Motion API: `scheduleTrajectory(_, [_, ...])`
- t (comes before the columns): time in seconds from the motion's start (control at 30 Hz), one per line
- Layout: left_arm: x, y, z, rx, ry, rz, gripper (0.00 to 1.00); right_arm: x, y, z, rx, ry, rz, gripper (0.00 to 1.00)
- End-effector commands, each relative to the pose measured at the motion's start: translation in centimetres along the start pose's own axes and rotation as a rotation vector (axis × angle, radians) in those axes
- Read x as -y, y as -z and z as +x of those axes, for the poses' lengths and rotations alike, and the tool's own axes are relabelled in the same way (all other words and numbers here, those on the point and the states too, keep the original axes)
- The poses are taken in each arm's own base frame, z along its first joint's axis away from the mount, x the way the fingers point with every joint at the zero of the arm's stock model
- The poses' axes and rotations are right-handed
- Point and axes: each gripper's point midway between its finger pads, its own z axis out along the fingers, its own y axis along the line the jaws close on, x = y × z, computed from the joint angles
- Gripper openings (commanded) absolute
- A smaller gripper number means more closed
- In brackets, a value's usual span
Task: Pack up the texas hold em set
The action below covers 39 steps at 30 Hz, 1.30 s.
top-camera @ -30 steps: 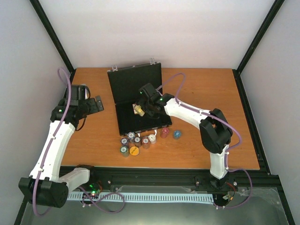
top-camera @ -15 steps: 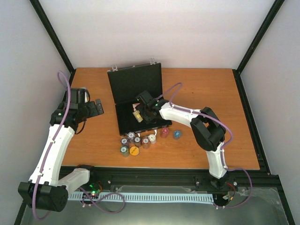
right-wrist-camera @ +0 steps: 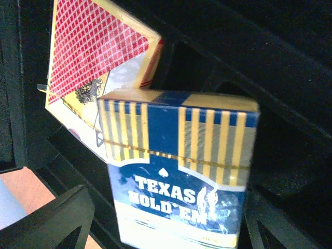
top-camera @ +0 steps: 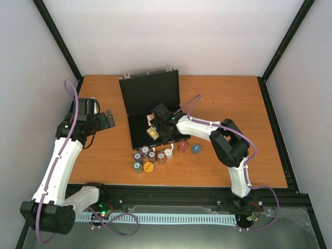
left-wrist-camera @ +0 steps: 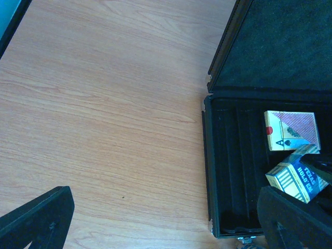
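Clearly printed white letters read "TEXAS HOLD'EM" on a blue deck (right-wrist-camera: 176,166) with yellow stripes. The right gripper (right-wrist-camera: 168,207) has released it, tilted, in the tray of the open black case (top-camera: 150,93). Just beyond it, a red deck (left-wrist-camera: 290,129) lies flat in the tray. Stacks of chips (top-camera: 150,155) stand on the wooden table (top-camera: 233,104), near the case. The left gripper (top-camera: 110,118), fingers spread, hovers left of the case. White walls (top-camera: 171,36) and black posts (top-camera: 57,39) surround the table.

Black case (top-camera: 150,93), red-latticed deck (right-wrist-camera: 98,46), blue gold-striped deck (right-wrist-camera: 176,166), multicoloured chips (top-camera: 150,155).
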Motion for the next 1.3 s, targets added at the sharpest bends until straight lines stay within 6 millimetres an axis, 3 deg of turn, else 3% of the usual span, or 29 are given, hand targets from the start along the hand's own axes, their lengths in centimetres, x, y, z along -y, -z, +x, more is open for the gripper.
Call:
scheduleTrajectory(0.0, [-0.1,0.5,-0.1,0.010,0.002,-0.002,1.00,-0.8,0.6,-0.1,0.017,0.012,-0.015,0.81])
scheduleTrajectory(0.17, [0.0,0.6,-0.2,0.014,0.003,0.005,1.00,-2.0,2.1,-0.1,0.016,0.064,-0.021,0.83])
scheduleTrajectory(0.33, [0.1,0.4,-0.1,0.012,0.002,0.008,1.00,-4.2,5.4,-0.7,0.062,0.225,-0.005,0.83])
scheduleTrajectory(0.43, [0.1,0.3,0.0,0.008,0.000,0.008,1.00,-4.6,6.4,-1.0,0.077,0.323,0.017,0.84])
scheduleTrajectory(0.57, [0.1,0.4,-0.2,0.012,-0.001,0.008,1.00,-5.5,5.6,-1.3,0.060,0.503,0.046,0.88])
scheduleTrajectory(0.77, [0.2,0.2,-0.6,0.018,-0.003,0.003,1.00,-7.4,0.4,0.5,-0.125,0.763,0.000,0.88])
scheduleTrajectory(0.9, [0.1,0.3,-0.9,0.024,0.001,-0.001,1.00,-7.5,-1.4,1.1,-0.182,0.849,-0.015,0.88])
scheduleTrajectory(1.1, [-0.2,0.2,-0.7,0.024,0.001,-0.021,1.00,-5.5,-1.7,0.5,-0.190,0.863,0.050,0.88])
scheduleTrajectory(1.27, [-0.2,0.1,-0.6,0.021,0.008,-0.019,1.00,-4.0,-0.1,-0.1,-0.165,0.867,0.089,0.88])
